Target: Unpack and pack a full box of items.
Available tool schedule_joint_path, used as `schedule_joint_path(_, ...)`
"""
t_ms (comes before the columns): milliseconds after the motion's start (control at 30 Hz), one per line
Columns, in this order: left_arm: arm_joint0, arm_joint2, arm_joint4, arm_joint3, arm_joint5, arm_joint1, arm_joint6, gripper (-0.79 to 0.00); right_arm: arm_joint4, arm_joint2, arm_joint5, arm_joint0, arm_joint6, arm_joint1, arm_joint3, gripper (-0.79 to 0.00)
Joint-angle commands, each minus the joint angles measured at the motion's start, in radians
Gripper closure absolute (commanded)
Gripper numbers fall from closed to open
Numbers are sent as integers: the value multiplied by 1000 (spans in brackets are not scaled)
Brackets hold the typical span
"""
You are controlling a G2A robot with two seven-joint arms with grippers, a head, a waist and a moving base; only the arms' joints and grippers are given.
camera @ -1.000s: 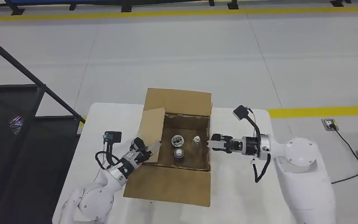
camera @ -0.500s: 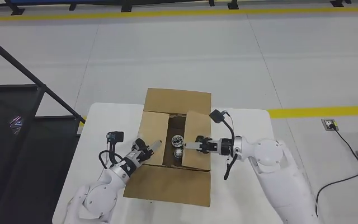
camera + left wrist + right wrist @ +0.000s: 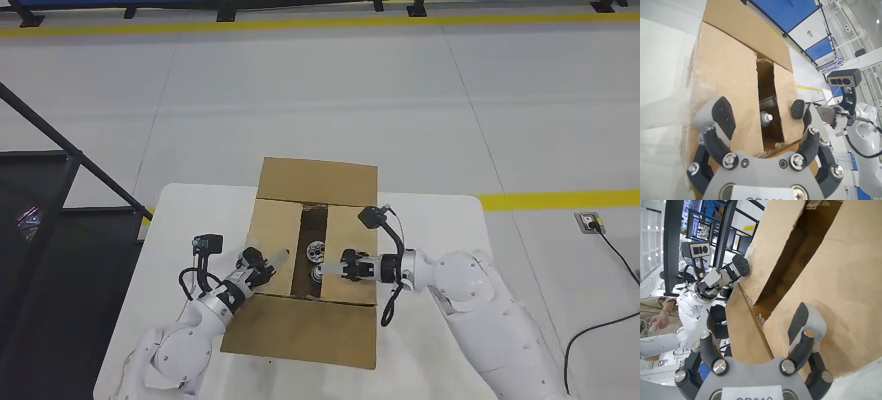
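Pale grey floor crossed by yellow lines; a white desk, a black metal frame beside it, blue wall panels beyond.

Box guts mostly out of sight

The two folded flaps cover nearly all of the box, so there's just a narrow slot to peek into between the left claw and the right claw. Straight ahead of the left claw a spray can shows its nozzle end, with the body lost in the dark below. A second round thing just past it is too small to identify. From the right claw's side the slot shows only dim brown cardboard. One of the right claw's fingers runs in front of the cardboard with its tip in view, and each claw's base gets chopped off by its own camera's frame edge.
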Motion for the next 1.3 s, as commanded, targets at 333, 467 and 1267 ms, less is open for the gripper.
schedule_joint_path(333, 84, -94, -75, -152, -40, 13, 0, -785, 14, 61, -45, -30, 21, 27, -118, -785)
schedule_joint_path(467, 152, -184, -139, -222, -71, 23, -40, -785, -2, 100, -39, -60, 74, 42, -204, -785)
schedule_joint_path(1267, 353, -412, -419, -88, -376, 91, -566, -785, 41, 178, -5, -43, -572, 25, -11, -785)
